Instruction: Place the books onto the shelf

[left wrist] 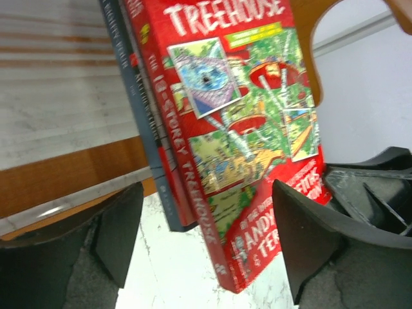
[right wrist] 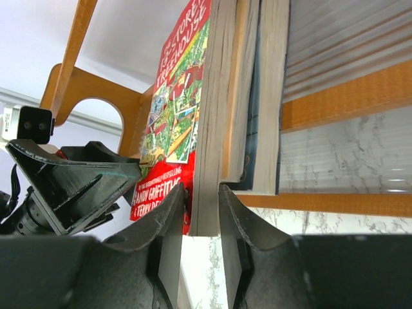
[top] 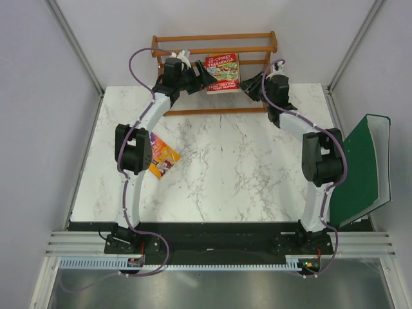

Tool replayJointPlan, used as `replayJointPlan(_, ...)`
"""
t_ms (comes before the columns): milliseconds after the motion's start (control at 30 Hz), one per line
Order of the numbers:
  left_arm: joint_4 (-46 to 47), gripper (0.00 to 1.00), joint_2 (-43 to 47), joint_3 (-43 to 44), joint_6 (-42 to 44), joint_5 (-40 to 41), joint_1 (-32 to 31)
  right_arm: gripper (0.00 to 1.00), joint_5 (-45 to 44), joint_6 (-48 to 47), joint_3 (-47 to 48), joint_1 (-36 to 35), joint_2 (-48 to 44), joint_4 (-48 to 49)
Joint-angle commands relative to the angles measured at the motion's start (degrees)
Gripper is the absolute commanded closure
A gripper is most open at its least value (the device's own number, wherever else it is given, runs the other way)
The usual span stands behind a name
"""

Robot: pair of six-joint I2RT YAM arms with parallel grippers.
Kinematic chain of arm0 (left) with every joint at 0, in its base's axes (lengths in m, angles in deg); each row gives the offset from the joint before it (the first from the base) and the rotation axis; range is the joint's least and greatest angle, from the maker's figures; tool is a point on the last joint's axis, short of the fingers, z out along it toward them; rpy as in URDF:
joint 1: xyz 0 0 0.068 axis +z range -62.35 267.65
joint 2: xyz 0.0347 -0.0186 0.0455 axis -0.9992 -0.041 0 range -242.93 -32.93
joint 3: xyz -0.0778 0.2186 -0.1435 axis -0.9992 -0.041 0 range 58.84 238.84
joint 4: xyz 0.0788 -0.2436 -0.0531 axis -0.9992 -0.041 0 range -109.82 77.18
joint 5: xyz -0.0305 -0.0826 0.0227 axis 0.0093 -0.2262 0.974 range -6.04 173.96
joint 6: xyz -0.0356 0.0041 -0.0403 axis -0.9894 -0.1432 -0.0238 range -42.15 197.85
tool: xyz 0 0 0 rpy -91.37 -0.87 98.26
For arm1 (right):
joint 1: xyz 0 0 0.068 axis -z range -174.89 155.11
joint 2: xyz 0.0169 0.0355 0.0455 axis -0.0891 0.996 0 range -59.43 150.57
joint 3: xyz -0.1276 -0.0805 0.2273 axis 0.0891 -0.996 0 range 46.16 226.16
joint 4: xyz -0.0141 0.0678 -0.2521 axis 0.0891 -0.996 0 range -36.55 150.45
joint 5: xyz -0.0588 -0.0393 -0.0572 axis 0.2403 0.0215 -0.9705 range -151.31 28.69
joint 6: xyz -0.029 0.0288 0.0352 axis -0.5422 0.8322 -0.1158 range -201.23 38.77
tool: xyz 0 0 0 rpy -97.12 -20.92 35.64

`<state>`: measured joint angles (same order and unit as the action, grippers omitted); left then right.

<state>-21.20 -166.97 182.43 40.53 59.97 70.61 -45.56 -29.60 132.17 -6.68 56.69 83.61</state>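
The red book [top: 223,73] stands cover-out on the shelf [top: 215,37], at the top centre of the overhead view, leaning against the wooden rails. In the left wrist view a dark blue book [left wrist: 145,109] stands right behind it, spine toward the camera. The right wrist view shows more page edges stacked behind the red one.

The right gripper [right wrist: 202,212] comes in from the right of the overhead frame. Its jaws are part open around the lower corner of the red book, one finger on the cover side and one on the back side. The left gripper [left wrist: 205,225] reaches in from the left with its jaws spread wide. The red and dark blue books sit between its fingers; whether either finger touches them I cannot tell.

An orange book [top: 164,158] lies on the marble table [top: 244,167] at middle left, partly under the left arm. A green binder [top: 360,167] leans at the table's right edge.
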Motion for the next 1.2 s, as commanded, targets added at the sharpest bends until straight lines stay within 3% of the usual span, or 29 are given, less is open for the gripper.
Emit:
replayJointPlan(0,0.82,0.08,7.2,-4.22,3.91,4.37,0.51,0.65,-3.0,-2.59,-2.61,-0.25,-5.81,1.89)
replayJointPlan(100,4.85,0.01,13.42,-11.95,5.23,11.4,0.51,0.64,-4.49,-4.96,-3.66,-0.16,-8.53,-0.03)
replayJointPlan(200,8.12,0.0,18.7,-18.9,6.73,15.19,0.78,0.64,-5.37,-7.33,-4.54,-0.25,-11.08,-1.7)
replayJointPlan(400,11.45,0.0,25.66,-28.13,8.22,13.97,1.48,0.65,-6.25,-15.92,-5.34,-1.38,-16.53,-8.89)
replayJointPlan(567,8.73,0.01,28.83,-33.93,8.58,13.27,1.48,0.82,-7.65,-27.09,1.51,-5.87,-15.84,-20.24)
replayJointPlan(700,5.92,0.02,32.25,-41.48,7.62,12.65,1.48,1.0,-8.98,-34.14,7.57,-11.05,-12.59,-31.04)
replayJointPlan(933,8.11,0.03,40.25,-62.2,1.73,11.16,1.39,1.0,-9.51,-38.45,21.62,-15.54,-3.36,-41.87)
replayJointPlan(1167,10.93,0.03,45.18,-71.12,0.32,9.93,1.39,1.0,-10.56,-38.72,32.18,-18.87,6.83,-45.39)
